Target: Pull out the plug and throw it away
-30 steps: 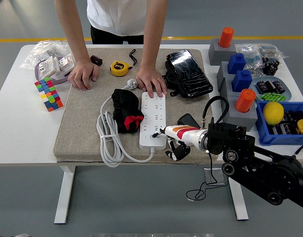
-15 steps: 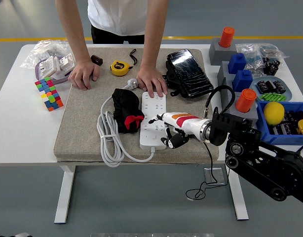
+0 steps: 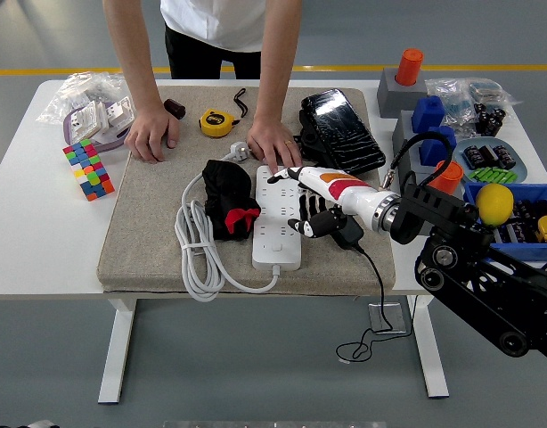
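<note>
A white power strip (image 3: 278,218) lies on the tan mat (image 3: 149,232), its white cord (image 3: 198,254) coiled to the left. My right hand (image 3: 307,203) hovers over the strip's middle, white and orange at the back. A black plug adapter (image 3: 350,234) lies under the hand's wrist side at the strip's right edge, and its thin black cable (image 3: 378,294) hangs off the table's front. The hand does not grip it. A person's hand (image 3: 275,148) presses on the strip's far end, and the other hand (image 3: 149,134) rests on the mat.
A black and red cloth (image 3: 227,207) lies left of the strip. A yellow tape measure (image 3: 214,122) and a black pouch (image 3: 338,132) sit at the back. Cube puzzles (image 3: 88,169) are at the left. Grey blocks with pegs (image 3: 434,143) and a blue bin (image 3: 514,239) stand at the right.
My right hand has moved up from over the strip's near end to over the middle of the strip. The black adapter has stayed in place. The person's hands have stayed put.
</note>
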Robot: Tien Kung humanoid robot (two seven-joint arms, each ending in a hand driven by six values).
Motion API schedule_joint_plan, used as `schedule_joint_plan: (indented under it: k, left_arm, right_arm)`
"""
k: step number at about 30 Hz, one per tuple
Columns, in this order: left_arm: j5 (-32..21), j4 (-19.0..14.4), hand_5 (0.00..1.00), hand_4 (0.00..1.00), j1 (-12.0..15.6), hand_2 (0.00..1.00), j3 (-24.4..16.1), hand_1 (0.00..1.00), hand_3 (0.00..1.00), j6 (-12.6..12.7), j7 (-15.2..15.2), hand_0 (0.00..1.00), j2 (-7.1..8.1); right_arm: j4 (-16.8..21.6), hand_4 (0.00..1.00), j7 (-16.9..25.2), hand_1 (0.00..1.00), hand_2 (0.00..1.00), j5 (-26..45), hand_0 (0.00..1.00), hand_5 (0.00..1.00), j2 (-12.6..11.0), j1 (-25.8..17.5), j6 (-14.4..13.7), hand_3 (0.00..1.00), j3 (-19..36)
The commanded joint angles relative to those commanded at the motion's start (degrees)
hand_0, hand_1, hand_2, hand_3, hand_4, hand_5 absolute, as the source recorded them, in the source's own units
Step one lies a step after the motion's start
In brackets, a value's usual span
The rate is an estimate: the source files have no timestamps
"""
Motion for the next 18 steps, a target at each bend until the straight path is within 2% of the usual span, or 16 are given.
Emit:
schedule_joint_plan:
  k: [4,5,18]
  left_arm:
    - [0.02,-0.03,0.538,0.940,-0.10,0.712,-0.06,0.686,0.725,0.00,0.00,0.550,-0.01]
    - [0.02,-0.04,0.538,0.940,-0.12,0.712,-0.06,0.686,0.723,-0.01,0.01,0.549,-0.02]
    - [0.09,-0.03,0.538,0.940,-0.25,0.711,0.00,0.686,0.723,-0.02,0.01,0.548,0.16]
  right_arm:
    - [-0.02,0.998,0.64,0.804,0.794,0.08,0.762,0.267,-0.73,-1.01,-0.82,0.850,2.13]
    - [0.00,0.998,0.72,0.858,0.837,0.08,0.818,0.305,-0.89,-1.29,-0.88,0.865,2.64]
    - [0.84,0.998,1.24,0.851,0.835,0.36,0.820,0.334,-3.14,-6.03,-1.48,0.855,9.35]
